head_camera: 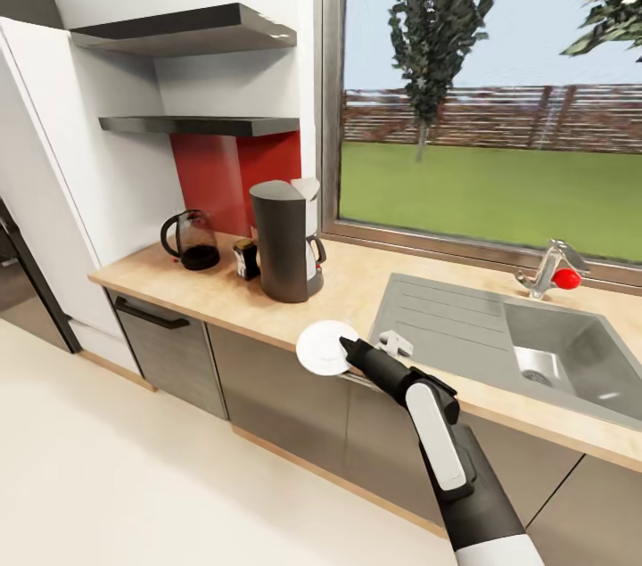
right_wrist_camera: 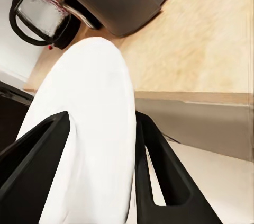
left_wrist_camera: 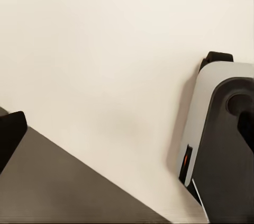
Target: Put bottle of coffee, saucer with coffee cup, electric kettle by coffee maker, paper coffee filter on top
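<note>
Our right gripper (head_camera: 343, 348) is clamped on the saucer (head_camera: 326, 347): in the right wrist view both fingers (right_wrist_camera: 159, 166) bracket the white disc (right_wrist_camera: 87, 144) edge-on, jaws narrowed to the plate's thickness. We judge it a firm pinch on the rim, not a cradle.

From the head view, the saucer hangs over the front edge of the countertop (head_camera: 357, 294), in front of the coffee maker (head_camera: 285, 241) and just left of the sink (head_camera: 499, 343). Whether it touches the wood yet, we can't tell.

Step in hand: saucer placement next to the coffee maker. The electric kettle (head_camera: 192, 241) already sits on the counter left of the machine, and a small dark jar (head_camera: 246, 258) between them looks like the coffee bottle, too small to confirm. We see no cup yet, and can't tell if a filter is on the machine.

Next move, as we see it: carry the saucer further in over the counter, level it flat, set it on bare wood beside the machine's base, then release. Keep clear of the sink lip.

Left gripper: the left wrist view gives pale floor and part of the robot's own body; dark fingertips are at both side edges of the frame, wide apart, so it is open.
</note>
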You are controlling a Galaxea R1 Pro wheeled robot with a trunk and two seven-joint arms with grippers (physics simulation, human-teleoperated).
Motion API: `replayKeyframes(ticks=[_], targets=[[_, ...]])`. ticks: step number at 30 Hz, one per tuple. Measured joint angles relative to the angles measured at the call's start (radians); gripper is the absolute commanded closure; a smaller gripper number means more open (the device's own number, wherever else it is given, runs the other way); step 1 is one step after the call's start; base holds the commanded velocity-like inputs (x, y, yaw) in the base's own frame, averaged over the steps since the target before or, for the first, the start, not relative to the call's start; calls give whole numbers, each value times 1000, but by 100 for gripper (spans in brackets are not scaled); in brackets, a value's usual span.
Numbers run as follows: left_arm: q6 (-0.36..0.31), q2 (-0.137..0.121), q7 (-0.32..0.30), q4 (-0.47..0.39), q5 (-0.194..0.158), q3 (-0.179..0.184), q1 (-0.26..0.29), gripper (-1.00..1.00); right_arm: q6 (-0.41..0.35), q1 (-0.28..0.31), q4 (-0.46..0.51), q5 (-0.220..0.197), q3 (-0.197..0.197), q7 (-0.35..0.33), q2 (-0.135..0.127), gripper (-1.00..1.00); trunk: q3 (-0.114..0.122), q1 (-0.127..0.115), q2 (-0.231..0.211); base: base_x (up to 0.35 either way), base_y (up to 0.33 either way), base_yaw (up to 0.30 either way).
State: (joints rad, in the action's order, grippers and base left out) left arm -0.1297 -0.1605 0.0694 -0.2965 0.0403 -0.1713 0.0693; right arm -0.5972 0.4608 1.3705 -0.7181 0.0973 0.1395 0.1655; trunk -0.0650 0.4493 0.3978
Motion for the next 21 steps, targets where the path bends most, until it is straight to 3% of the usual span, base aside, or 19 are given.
replayKeyframes(ticks=[13,21], targets=[[3,2,3,73,54,2,-5,-100,1,0,-45,0,1,1,-15,100,0,0,0,258,0,0],[4,3,3,79,57,1,-5,-100,1,0,-90,1,0,2,-15,100,0,0,0,332,0,0]])
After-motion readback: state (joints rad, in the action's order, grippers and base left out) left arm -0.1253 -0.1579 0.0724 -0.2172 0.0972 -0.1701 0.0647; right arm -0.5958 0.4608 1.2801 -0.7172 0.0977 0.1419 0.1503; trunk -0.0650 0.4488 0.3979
